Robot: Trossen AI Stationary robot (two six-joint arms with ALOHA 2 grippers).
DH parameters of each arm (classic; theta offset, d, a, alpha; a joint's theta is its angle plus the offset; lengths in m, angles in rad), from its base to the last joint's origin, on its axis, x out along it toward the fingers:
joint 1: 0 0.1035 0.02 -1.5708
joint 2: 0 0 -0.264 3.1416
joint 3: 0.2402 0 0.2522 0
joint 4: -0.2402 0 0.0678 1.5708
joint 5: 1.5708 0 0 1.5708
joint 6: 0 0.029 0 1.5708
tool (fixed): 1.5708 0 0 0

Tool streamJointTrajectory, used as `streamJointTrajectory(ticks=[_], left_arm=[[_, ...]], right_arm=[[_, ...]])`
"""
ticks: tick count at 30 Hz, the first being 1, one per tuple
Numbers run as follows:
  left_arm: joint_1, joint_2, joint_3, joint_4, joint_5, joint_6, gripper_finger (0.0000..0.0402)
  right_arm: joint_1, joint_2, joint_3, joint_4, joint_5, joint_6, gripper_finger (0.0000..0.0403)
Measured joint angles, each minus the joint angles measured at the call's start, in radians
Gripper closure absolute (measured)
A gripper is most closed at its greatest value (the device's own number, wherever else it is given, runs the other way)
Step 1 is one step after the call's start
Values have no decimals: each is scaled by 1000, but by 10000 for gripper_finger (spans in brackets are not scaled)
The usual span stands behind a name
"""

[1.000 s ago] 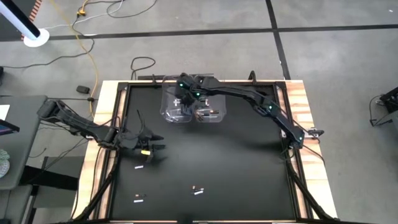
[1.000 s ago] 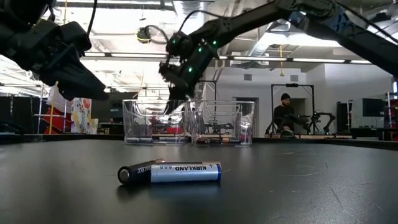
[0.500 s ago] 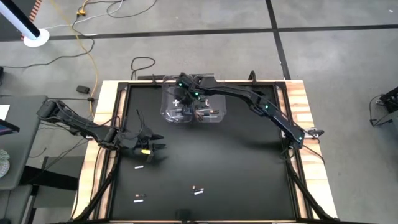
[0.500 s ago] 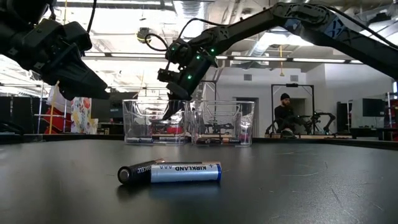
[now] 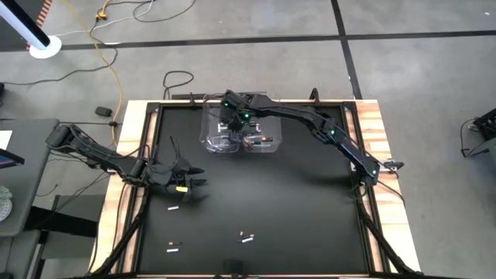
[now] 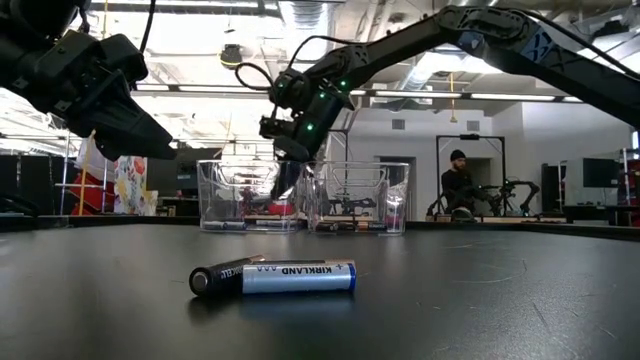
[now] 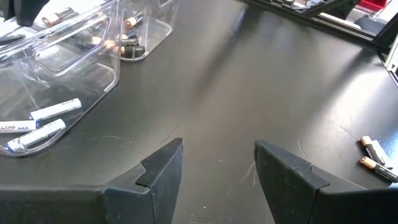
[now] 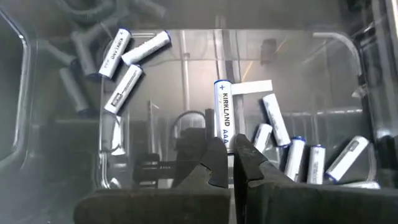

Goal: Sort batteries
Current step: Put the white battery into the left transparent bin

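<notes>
Two clear bins stand side by side at the table's far edge. The left bin holds several white batteries. The right bin holds dark ones. My right gripper points down into the left bin with its fingers shut. A white battery is held in its tips. My left gripper hovers open and empty over the table's left side. Loose batteries lie on the table. My right gripper comes at the left bin from above, pointing down. Its own fingers hold the near end of the white battery. The battery is held along the line of the fingers, above the others in the bin.
A dark and a white battery lie together near the table's front edge. They also show in the left wrist view. The bin walls stand close around the right gripper. A person sits in the room behind the table.
My right gripper has come down a little over the left bin, its fingers staying down inside the bin.
</notes>
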Motion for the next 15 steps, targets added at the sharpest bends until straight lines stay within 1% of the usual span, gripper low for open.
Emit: streamJointTrajectory(ticks=[15], left_arm=[[0, 0, 0, 0, 0, 0, 207]], right_arm=[[-11, 0, -2, -15, 1, 30, 400]])
